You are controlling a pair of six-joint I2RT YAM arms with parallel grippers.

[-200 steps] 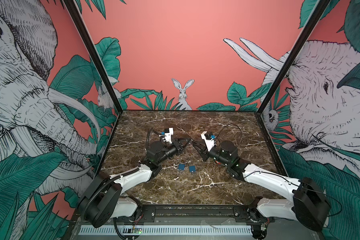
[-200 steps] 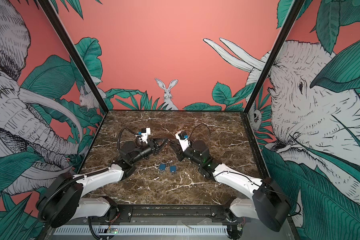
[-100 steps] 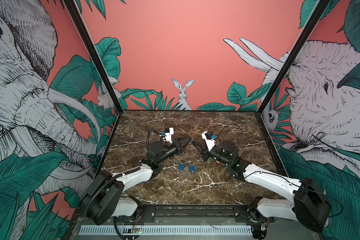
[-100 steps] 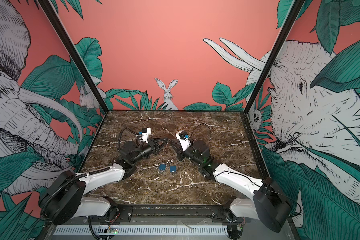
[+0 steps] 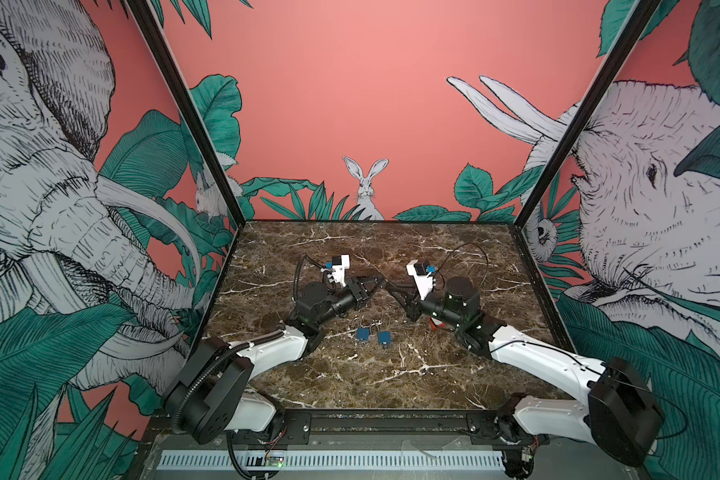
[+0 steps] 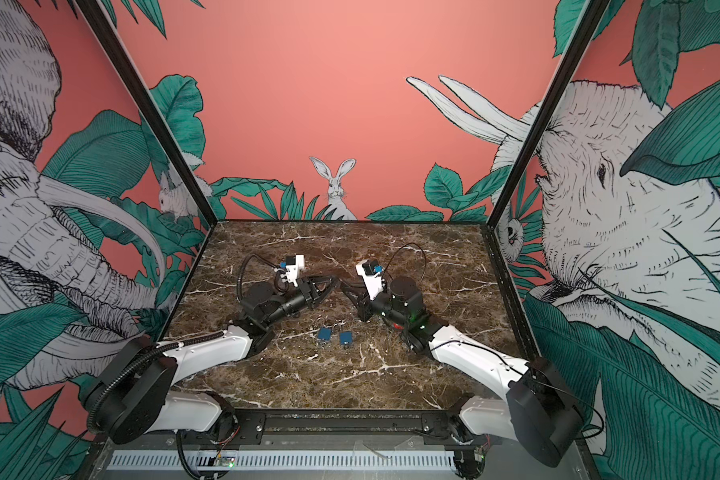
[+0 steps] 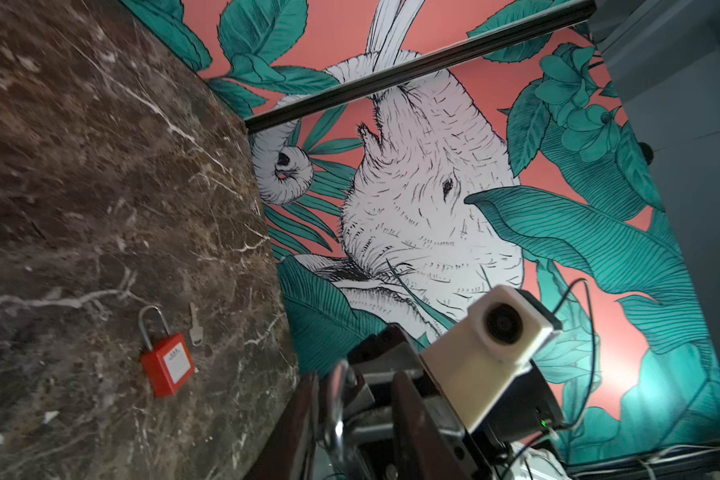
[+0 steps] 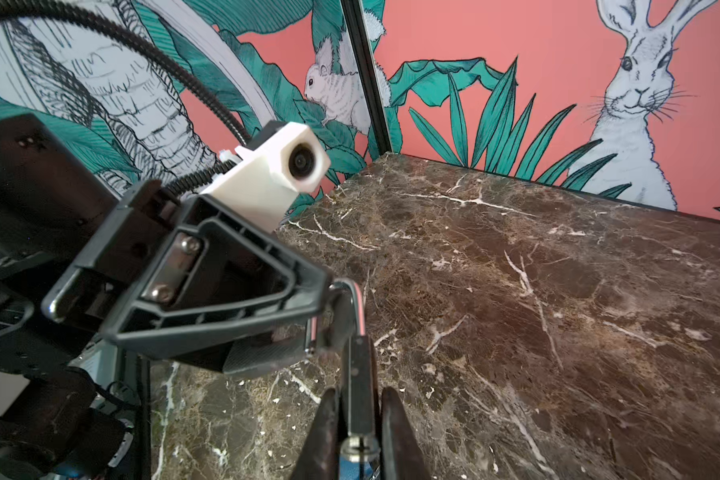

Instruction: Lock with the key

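Observation:
My two grippers meet tip to tip above the middle of the table in both top views. The right gripper (image 8: 360,395) is shut on a dark padlock (image 8: 358,370), whose silver shackle (image 8: 356,291) points at the left gripper (image 5: 380,282). In the left wrist view that shackle (image 7: 336,399) stands between the parted fingers of the left gripper (image 7: 354,378), close to one finger, and the jaws are open. A small silver key (image 7: 195,328) lies on the marble beside a red padlock (image 7: 167,365).
Two blue padlocks (image 5: 363,333) (image 5: 385,338) lie on the marble table (image 5: 391,374) in front of the grippers. A bit of the red padlock (image 5: 433,325) shows under the right arm. Painted walls close in the back and both sides.
The left gripper's jaws have gone from shut to open around the shackle. The right gripper has tightened a little on the padlock. Both arms have barely moved.

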